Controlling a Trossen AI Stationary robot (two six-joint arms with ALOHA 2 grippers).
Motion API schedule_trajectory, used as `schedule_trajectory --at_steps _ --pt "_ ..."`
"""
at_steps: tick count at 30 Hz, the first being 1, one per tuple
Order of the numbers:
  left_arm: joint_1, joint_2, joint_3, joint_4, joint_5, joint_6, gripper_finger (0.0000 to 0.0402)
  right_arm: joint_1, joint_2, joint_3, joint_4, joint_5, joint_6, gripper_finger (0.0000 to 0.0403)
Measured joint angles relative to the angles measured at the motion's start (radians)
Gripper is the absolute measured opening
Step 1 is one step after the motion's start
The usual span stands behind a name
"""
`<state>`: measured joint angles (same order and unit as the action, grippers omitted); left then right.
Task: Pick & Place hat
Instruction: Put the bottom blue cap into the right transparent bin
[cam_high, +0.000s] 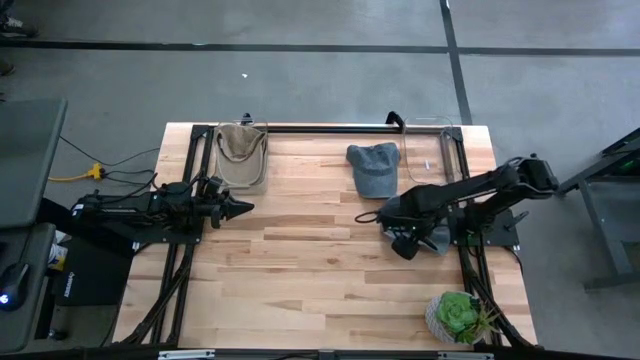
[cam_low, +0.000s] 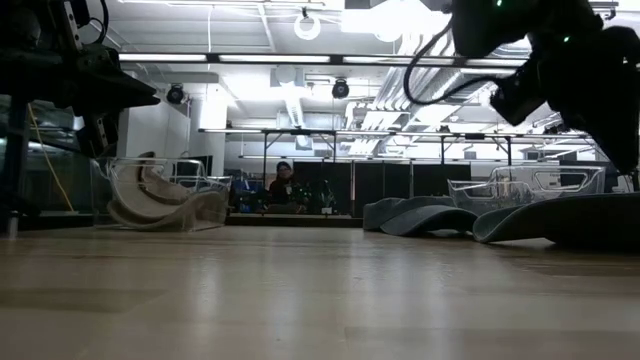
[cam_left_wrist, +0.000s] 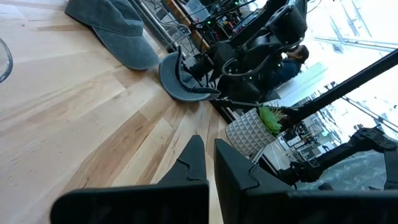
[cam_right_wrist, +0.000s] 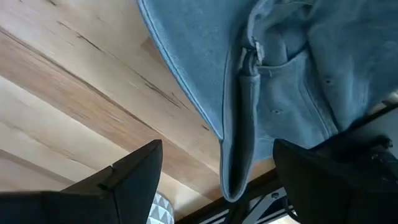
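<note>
Wooden table (cam_high: 300, 270) carries three hats; concrete floor (cam_high: 300, 80) around.

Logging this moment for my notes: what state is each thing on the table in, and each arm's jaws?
Tan hat: lying in a clear bin at the far left of the table.
Blue hat: lying flat on the wood, beside the empty clear bin.
Second blue hat: on the table right under the right gripper, not gripped.
Left gripper: jaws shut, holding nothing.
Right gripper: jaws open.
Potted plant: upright at the near right corner.
</note>
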<state>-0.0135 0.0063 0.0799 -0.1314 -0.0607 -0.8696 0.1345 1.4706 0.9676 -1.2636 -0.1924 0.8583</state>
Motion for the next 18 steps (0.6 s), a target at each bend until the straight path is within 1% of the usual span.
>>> schedule_trajectory --at_steps 5,10,18 --pt "0.000 0.000 0.000 0.000 0.000 0.000 0.0001 -0.003 0.048 0.000 0.010 -0.015 -0.030 0.0301" --pt "0.000 0.000 0.000 0.000 0.000 0.000 0.0001 -0.005 0.091 0.000 -0.017 0.014 -0.030 0.0301" --pt "0.000 0.000 0.000 0.000 0.000 0.000 0.0001 -0.005 0.160 -0.001 -0.017 0.022 -0.030 0.0301"
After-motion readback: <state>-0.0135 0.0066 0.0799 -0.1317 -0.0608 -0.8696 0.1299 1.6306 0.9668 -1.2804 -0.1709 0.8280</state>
